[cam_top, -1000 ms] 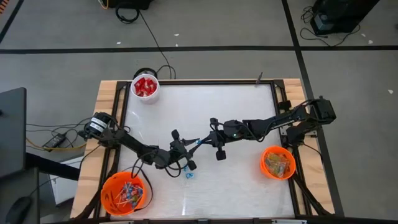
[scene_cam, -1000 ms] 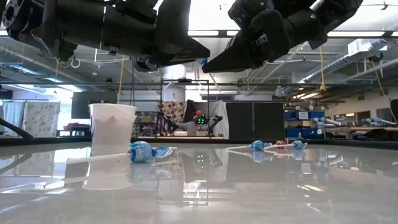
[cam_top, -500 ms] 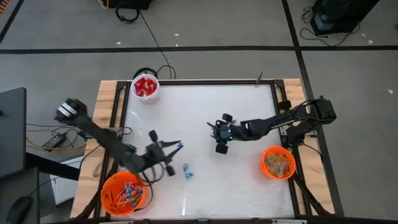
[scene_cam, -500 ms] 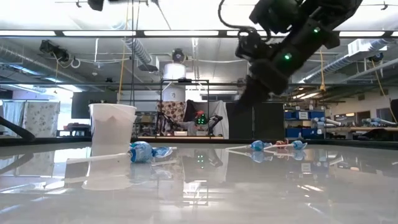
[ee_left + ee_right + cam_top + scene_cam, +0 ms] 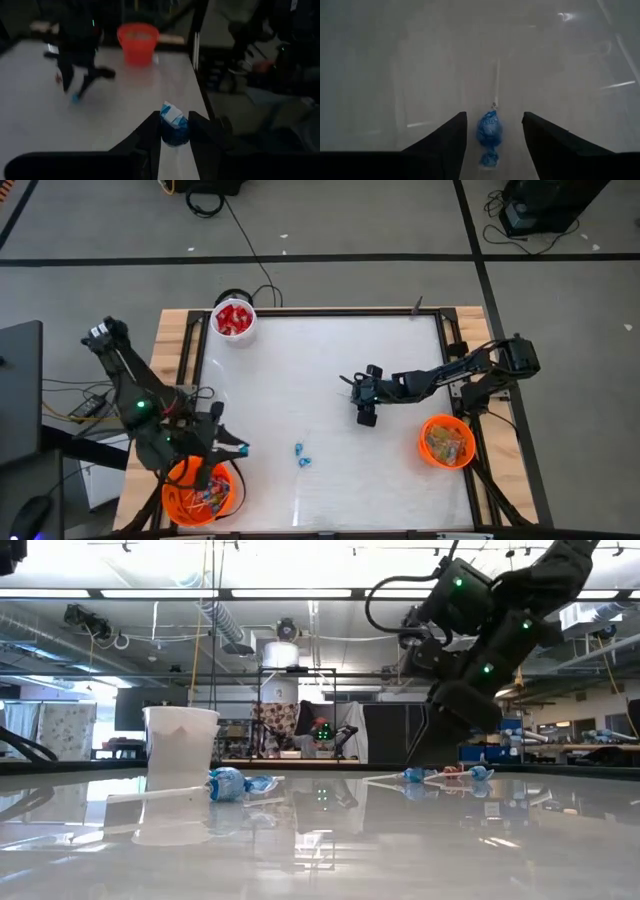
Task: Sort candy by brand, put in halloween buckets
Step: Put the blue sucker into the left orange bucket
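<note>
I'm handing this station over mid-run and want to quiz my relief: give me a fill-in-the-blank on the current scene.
1. The left gripper is shut on a ____ wrapped lollipop.
2. In the high view the left gripper sits by the ____ bucket of lollipops.
3. The white bucket holds ____ candy packets.
4. The right gripper's fingers are ____ around a blue lollipop on the table.

Missing words: blue; orange; red; open

**A big workroom with a grey floor**

The white desk (image 5: pixel 330 350) has a wooden edge. The grey floor (image 5: pixel 330 220) has dark lines and black cables (image 5: pixel 245 250). Long ceiling lights (image 5: pixel 300 593) shine. Blue shelves (image 5: pixel 485 735) stand far back.
</note>
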